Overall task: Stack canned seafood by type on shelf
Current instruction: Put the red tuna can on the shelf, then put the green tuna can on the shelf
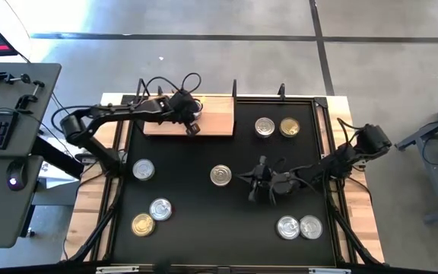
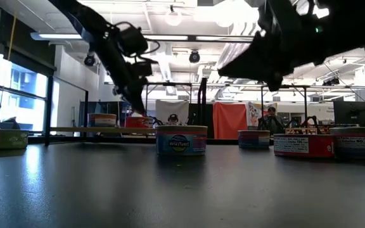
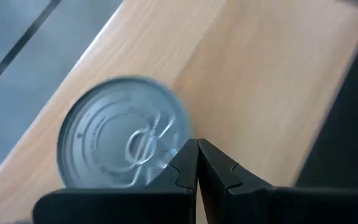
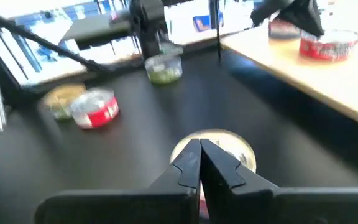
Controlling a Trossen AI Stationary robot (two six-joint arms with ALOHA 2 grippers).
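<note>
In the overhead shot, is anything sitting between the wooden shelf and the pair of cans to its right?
No. In the high view the stretch between the shelf and the silver can beside the gold can is bare black table.

right end effector point(image 4: 199, 163) closed | above silver-lidded tin point(image 4: 219, 144) | black table point(image 4: 166, 118)

Shelf point(image 1: 211, 114): light-brown wood grain was shown.
Table point(image 1: 204, 221): black was seen.
Centre can point(image 2: 181, 139): blue-and-white label was displayed.
Shelf can point(image 3: 123, 134): silver lid was shown.
</note>
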